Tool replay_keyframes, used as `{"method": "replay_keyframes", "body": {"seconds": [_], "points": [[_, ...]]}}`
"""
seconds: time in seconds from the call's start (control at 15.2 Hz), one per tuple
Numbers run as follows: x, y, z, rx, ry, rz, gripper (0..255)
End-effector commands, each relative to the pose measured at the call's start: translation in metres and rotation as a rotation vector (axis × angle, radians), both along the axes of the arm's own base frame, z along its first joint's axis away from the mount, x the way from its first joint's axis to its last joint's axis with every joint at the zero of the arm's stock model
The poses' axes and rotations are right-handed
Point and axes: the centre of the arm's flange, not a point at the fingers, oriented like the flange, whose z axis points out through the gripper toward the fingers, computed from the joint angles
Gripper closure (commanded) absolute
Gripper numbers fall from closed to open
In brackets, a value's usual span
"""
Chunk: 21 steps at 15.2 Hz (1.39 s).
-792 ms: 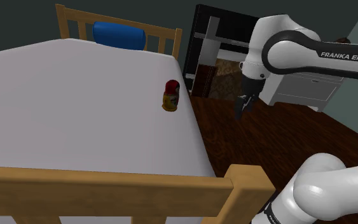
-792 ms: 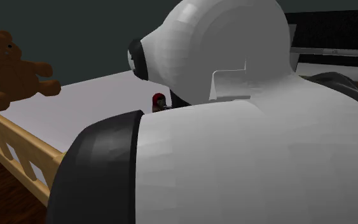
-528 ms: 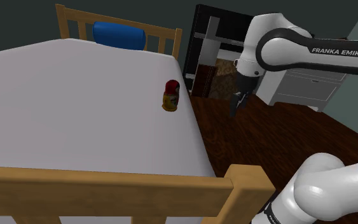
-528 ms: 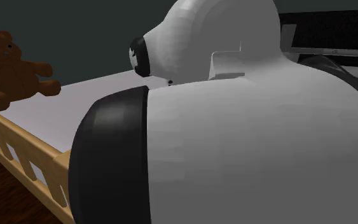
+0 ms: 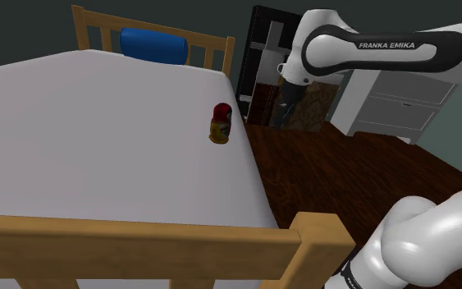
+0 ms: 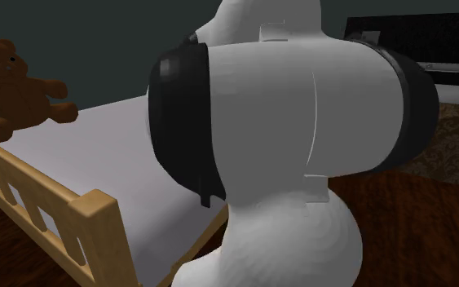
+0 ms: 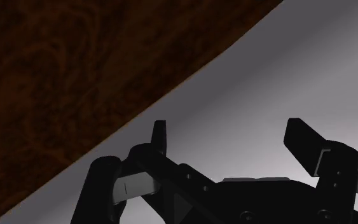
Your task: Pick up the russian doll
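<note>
The wooden-framed bed [image 5: 98,123] with its pale sheet bore the russian doll [image 5: 220,123] close to one side edge. A blue pillow [image 5: 153,43] lay against the slatted end; a brown teddy bear [image 6: 15,86] sat by a rail.

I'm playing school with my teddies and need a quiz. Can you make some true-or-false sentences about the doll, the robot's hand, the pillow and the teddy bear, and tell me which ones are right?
1. The russian doll stands on the white bed, near its edge. True.
2. The gripper is squeezing the doll. False: its fingers are open with nothing between them, and it hangs apart from the doll, to the shoulder view's right of it.
3. A blue pillow lies at the bed's far end. True.
4. The teddy bear is green. False: it is brown.
</note>
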Motion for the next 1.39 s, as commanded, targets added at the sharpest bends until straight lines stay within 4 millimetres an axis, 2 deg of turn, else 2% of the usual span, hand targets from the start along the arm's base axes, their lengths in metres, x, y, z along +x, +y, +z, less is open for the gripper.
{"method": "replay_keyframes", "body": {"seconds": [0.0, 0.46, 0.92, 1.32], "points": [[0.026, 0.005, 0.001, 0.019, -0.02, 0.047, 0], [0.101, 0.024, 0.017, 0.083, -0.085, 0.206, 0], [0.169, 0.053, 0.038, 0.146, -0.149, 0.36, 0], [0.169, 0.053, 0.007, 0.146, -0.149, 0.36, 0]]}}
